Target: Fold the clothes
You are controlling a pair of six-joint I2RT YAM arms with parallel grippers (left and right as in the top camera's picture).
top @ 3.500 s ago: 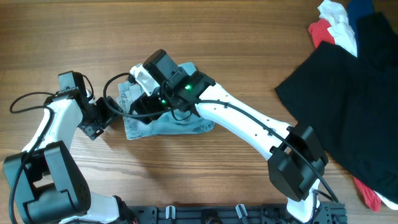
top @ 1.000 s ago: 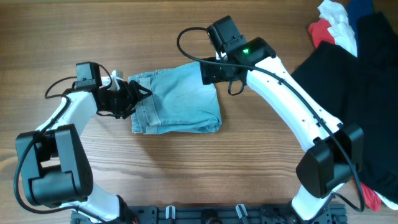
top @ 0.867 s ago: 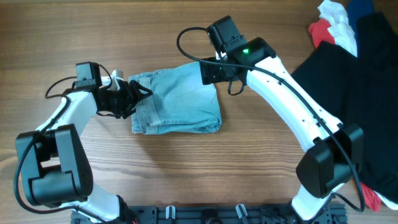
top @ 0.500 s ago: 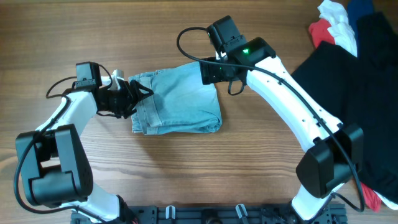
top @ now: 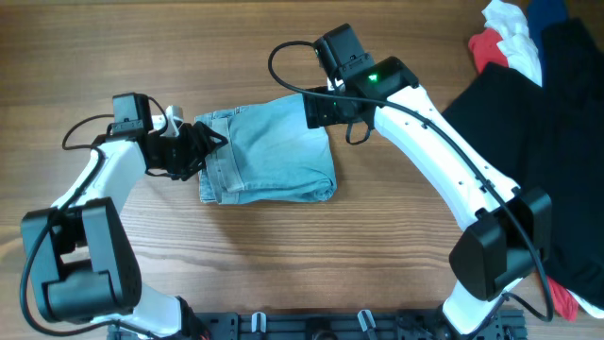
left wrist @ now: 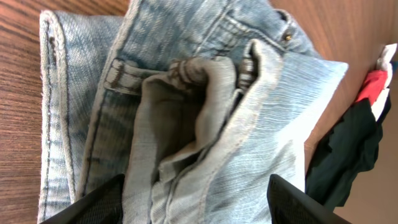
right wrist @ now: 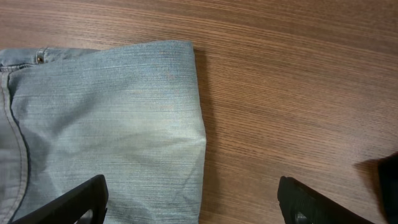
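Denim shorts [top: 269, 156], light blue and folded into a thick packet, lie on the wooden table [top: 283, 38] between the two arms. At the waistband side is the left gripper [top: 196, 149], its fingers [left wrist: 102, 199] spread wide on both sides of the cloth, not closed on it. The right gripper [top: 319, 111] is at the far right corner of the shorts, also wide and holding nothing. A black garment [top: 510, 161] lies well apart, to the right

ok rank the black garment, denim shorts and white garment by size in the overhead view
1. black garment, though cropped by the frame
2. denim shorts, folded
3. white garment, only partly visible
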